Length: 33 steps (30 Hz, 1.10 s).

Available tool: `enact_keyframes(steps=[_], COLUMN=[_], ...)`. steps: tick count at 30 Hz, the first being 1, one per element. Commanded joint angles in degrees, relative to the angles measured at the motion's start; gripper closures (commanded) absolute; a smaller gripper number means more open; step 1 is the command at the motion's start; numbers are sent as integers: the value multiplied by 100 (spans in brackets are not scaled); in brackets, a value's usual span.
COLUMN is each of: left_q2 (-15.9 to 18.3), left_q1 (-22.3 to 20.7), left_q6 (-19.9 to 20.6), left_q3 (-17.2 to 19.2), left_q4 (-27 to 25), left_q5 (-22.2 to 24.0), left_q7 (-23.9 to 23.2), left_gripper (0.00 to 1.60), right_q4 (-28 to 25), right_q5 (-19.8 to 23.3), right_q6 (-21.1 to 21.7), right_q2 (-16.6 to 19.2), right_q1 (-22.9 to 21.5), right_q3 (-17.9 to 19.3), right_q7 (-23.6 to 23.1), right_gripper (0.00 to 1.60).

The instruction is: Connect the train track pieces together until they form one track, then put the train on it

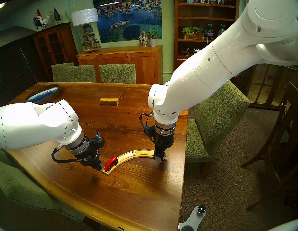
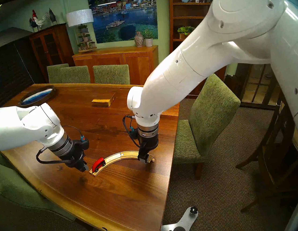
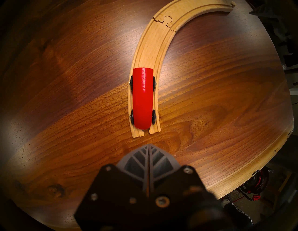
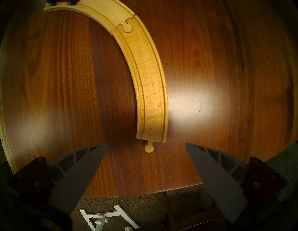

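Note:
Two pale-wood train track pieces lie joined into one curved track [image 1: 141, 152] [image 2: 128, 154] near the table's right front; the peg-and-hole seam shows plainly in the left wrist view [image 3: 166, 21]. The red train [image 1: 111, 163] [image 2: 98, 164] [image 3: 142, 100] stands on the track's left end, wheels in the grooves. My left gripper [image 1: 99, 168] [image 3: 148, 145] is shut and empty, just off that end behind the train. My right gripper [image 1: 159, 159] [image 4: 146, 145] hangs open over the track's right end [image 4: 148, 80], fingers either side of its peg, touching nothing.
A rectangular wooden block [image 1: 111, 99] lies mid-table, far behind the track. A round dark tray [image 1: 43, 93] sits at the back left corner. Green chairs [image 1: 218, 122] stand around the wooden table [image 1: 117, 200], whose right edge is close to the track's peg end.

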State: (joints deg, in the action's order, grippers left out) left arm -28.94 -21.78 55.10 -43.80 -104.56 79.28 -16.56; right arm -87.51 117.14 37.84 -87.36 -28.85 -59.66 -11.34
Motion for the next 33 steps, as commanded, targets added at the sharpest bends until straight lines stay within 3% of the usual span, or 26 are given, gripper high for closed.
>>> enact_keyframes(steps=[1,22,33], left_q2=[-55,-442,-807], left_q1=[-77,190,353], left_q6=[-10,-59,-139], left_q3=[94,156,228], left_q4=[18,359,749], left_q5=[28,254,386], left_q7=[43,189,151], left_gripper=[160,160,160], right_q4=[28,29,30], right_q5=[-62,-109,-111], right_q6=[-74,-119,-125], right_q2=[169,171,168], right_q1=[-306,-318,-319], right_q3=[77,48,43], right_q7=[-86,-172,-179], right_gripper=[0,0,0])
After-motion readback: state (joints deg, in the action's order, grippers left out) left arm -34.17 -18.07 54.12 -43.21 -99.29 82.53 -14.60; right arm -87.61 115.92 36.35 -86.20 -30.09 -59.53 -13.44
